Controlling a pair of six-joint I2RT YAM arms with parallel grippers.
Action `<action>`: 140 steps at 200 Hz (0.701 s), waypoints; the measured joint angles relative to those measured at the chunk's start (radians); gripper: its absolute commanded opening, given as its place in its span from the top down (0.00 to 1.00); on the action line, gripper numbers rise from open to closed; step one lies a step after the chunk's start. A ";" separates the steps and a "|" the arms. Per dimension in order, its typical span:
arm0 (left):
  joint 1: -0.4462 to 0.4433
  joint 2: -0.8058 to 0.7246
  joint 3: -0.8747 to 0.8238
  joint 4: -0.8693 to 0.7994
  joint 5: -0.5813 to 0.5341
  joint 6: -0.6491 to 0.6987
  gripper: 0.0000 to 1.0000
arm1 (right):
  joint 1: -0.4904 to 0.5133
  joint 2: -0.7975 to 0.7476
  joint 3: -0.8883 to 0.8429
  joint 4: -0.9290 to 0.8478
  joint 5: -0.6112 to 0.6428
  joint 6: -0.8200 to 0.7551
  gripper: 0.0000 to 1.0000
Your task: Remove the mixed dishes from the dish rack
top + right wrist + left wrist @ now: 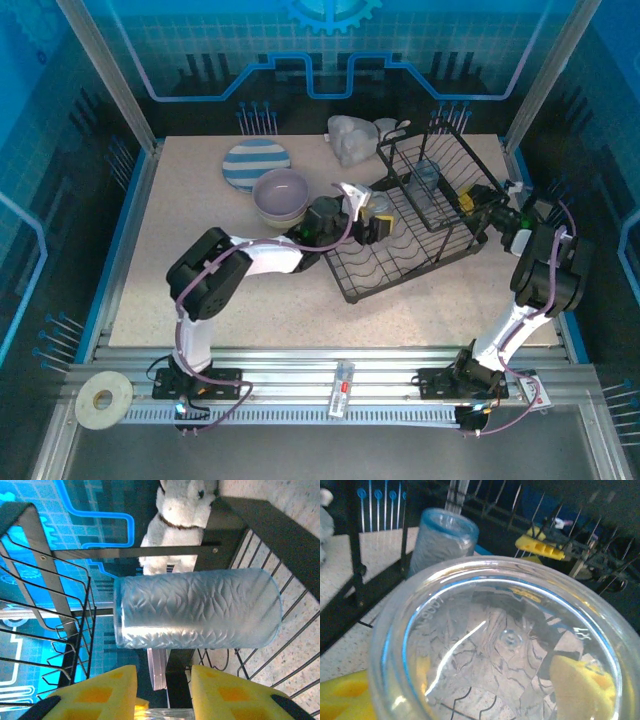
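Left gripper [368,222] has a clear cup [510,640] clamped in it, right over the dish rack [400,280]. The other one, a frosted cup [197,607], stands in the rack's basket dead ahead of the right gripper [164,675]. Its jaws are narrowly apart with nothing in them. Right arm's nearer, but the cup's long side runs across the gap, so I reckon it needs a wrist roll first.

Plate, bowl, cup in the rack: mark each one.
plate [256,165], top view, middle of its striped face
bowl [281,189], top view, its inner floor
cup [197,607], right wrist view, middle of its textured wall
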State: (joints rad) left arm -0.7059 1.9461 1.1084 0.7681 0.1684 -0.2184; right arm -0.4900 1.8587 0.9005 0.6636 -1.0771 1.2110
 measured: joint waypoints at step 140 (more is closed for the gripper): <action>0.092 -0.413 -0.107 -0.402 0.021 -0.113 0.37 | -0.146 -0.203 -0.105 -0.120 0.225 -0.063 0.56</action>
State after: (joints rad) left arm -0.6140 1.5333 1.0012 0.3664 0.1894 -0.3309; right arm -0.6365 1.6562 0.7956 0.5434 -0.8516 1.1477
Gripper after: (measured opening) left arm 0.722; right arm 0.436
